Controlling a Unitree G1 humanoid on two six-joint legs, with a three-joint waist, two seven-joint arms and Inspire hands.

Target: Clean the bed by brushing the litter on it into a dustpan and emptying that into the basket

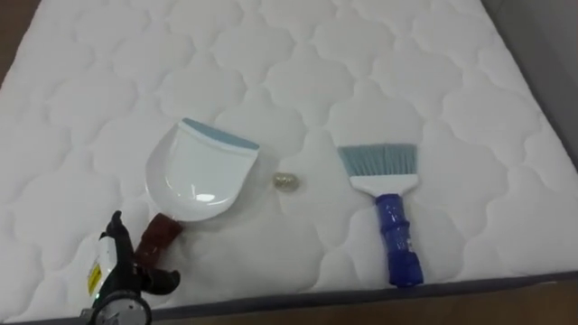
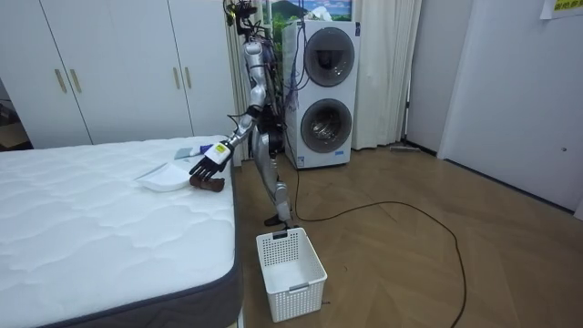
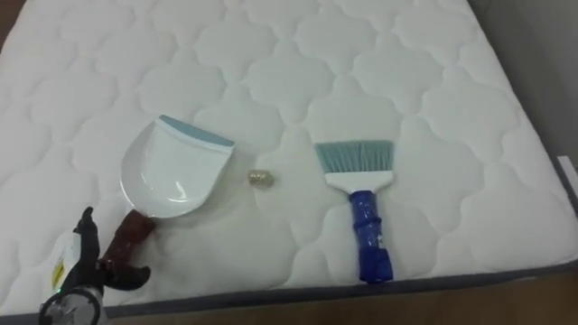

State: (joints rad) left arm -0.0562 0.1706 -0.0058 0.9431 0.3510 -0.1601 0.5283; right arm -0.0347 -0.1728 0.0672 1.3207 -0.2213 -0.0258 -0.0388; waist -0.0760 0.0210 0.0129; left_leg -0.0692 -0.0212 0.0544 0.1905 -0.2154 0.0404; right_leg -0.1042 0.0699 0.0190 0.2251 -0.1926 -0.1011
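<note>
**Left hand at the pan's handle, not yet closed on it**

The left hand [image 1: 125, 275] comes in at the lower left with its fingers [image 1: 114, 230] spread and relaxed, holding nothing. The room view shows the same: an open hand hovering just above the near edge of the bed [image 1: 379, 63].

Just beyond and slightly right of the fingers is the pan's dark red handle [image 1: 161, 236]. It looks very close to the hand, but I cannot tell whether they touch. The pan [image 1: 200, 171] has its long axis on a slant. The handle points back toward the near-left edge and the hand, and the blue-lipped mouth faces away and to the right. The left hand is clearly the nearer one, and the handle end is turned toward it. Judging from this, the grasp needs only a short reach forward and a closing of the fingers across the handle.

Just beside the pan on its right lies a small pale scrap [image 1: 285, 181], apart from the lip. It sits between the pan and the brush [image 1: 384, 203]. The brush lies further right, with its bristles away and its blue handle toward the near edge.

A white basket [image 2: 290, 271] stands on the floor beside the bed.
</note>
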